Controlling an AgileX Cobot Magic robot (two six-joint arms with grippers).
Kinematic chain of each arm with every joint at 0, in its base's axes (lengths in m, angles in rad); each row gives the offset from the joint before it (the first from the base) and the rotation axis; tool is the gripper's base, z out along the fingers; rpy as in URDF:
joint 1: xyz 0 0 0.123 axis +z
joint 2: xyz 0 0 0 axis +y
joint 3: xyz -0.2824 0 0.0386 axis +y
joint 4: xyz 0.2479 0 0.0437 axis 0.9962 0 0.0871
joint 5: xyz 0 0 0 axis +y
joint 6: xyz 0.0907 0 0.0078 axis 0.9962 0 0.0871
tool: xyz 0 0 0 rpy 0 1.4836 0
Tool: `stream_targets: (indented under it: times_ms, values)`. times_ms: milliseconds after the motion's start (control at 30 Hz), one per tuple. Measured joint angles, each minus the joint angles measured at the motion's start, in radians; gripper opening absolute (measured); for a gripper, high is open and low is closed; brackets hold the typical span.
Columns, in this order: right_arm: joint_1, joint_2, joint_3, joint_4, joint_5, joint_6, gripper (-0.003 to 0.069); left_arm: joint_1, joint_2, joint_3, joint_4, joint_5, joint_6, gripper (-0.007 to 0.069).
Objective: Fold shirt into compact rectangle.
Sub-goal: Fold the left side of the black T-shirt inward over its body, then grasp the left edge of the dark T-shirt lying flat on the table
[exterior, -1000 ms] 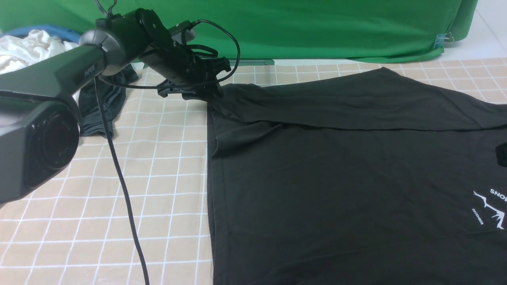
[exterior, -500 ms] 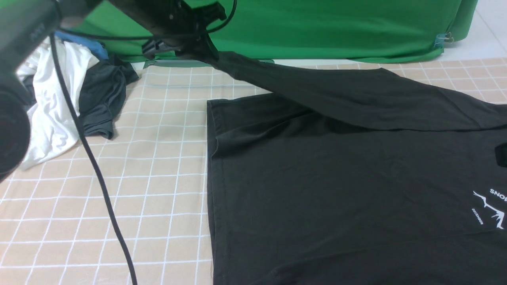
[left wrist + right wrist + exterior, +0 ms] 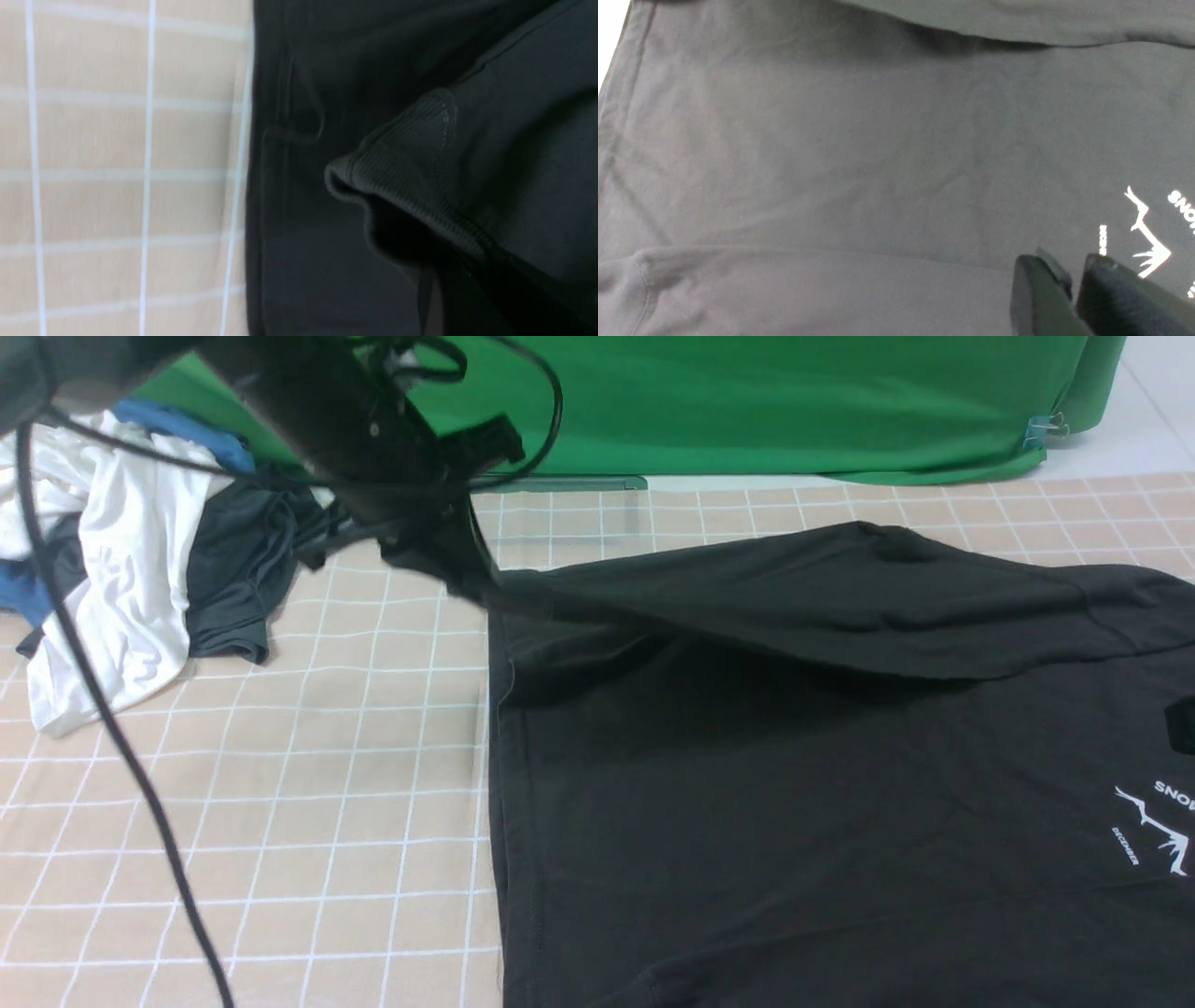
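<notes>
The black shirt lies spread over the right half of the table, its white graphic and lettering at the right edge. My left gripper hangs above the shirt's far left corner, shut on a ribbed hem. That pulls a long flap up off the layer beneath. My right gripper hovers well above the shirt beside the graphic. Its fingers stand a narrow gap apart with nothing between them.
A pile of clothes lies at the far left: a white shirt, a dark grey garment and blue cloth. A black cable dangles from the left arm over the beige checked tablecloth. A green backdrop closes the far side.
My left gripper shut on the shirt's far left corner, lifted it high, then came nearer, drawing the flap over the body. The right fingers have parted slightly.
</notes>
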Motion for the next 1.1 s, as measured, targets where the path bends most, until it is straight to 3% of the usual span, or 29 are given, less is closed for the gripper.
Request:
stream_targets:
  times_ms: [100,267,600,767,1000,1100]
  values:
    - [0.000,0.000,0.000,0.001,0.002,0.000,0.0137,-0.029,-0.033,0.106,0.009,0.000,0.000,0.0017]
    - [0.000,0.000,0.000,0.001,0.009,0.000,0.0033,-0.071,-0.036,0.250,0.084,-0.049,0.000,0.0017]
    - [0.000,0.000,0.000,0.001,0.001,-0.002,0.0033,-0.070,-0.037,0.453,0.103,-0.250,-0.003,0.0053]
    - [0.000,0.000,0.000,0.001,-0.001,-0.002,0.0037,-0.070,-0.038,0.461,0.103,-0.243,-0.003,0.0223]
    - [0.000,0.000,0.000,0.001,-0.003,-0.002,0.0038,-0.070,-0.066,0.332,0.081,-0.032,0.013,0.0500]
    - [0.000,0.000,0.000,0.001,-0.006,-0.002,0.0038,-0.091,-0.130,0.352,0.046,-0.018,0.039,0.0559]
